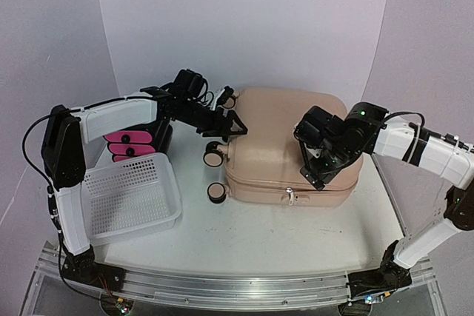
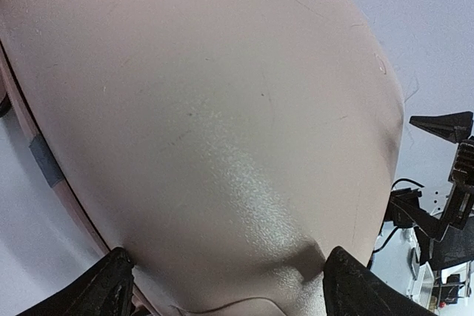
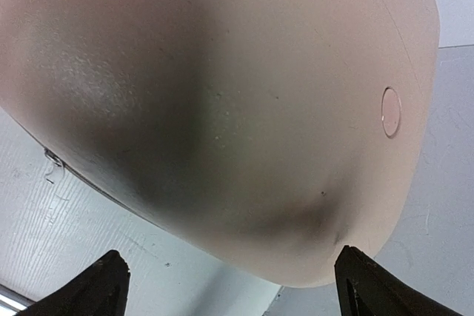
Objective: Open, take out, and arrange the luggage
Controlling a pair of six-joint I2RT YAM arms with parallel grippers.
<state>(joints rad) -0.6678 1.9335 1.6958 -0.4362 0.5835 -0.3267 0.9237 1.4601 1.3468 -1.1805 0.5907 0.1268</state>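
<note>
The peach-pink luggage lies flat and zipped closed mid-table, its black wheels pointing left. My left gripper is at its far left corner. In the left wrist view the shell fills the gap of the left gripper, whose jaws stand wide with both tips just over the shell near its left edge. My right gripper hovers over the near right part of the lid. In the right wrist view it is open, with the shell beneath and nothing between its fingers.
A white mesh basket stands at the near left. Behind it, under my left arm, is a black-and-pink drawer box. The zipper pull hangs on the suitcase's near side. A curved white backdrop closes the far side.
</note>
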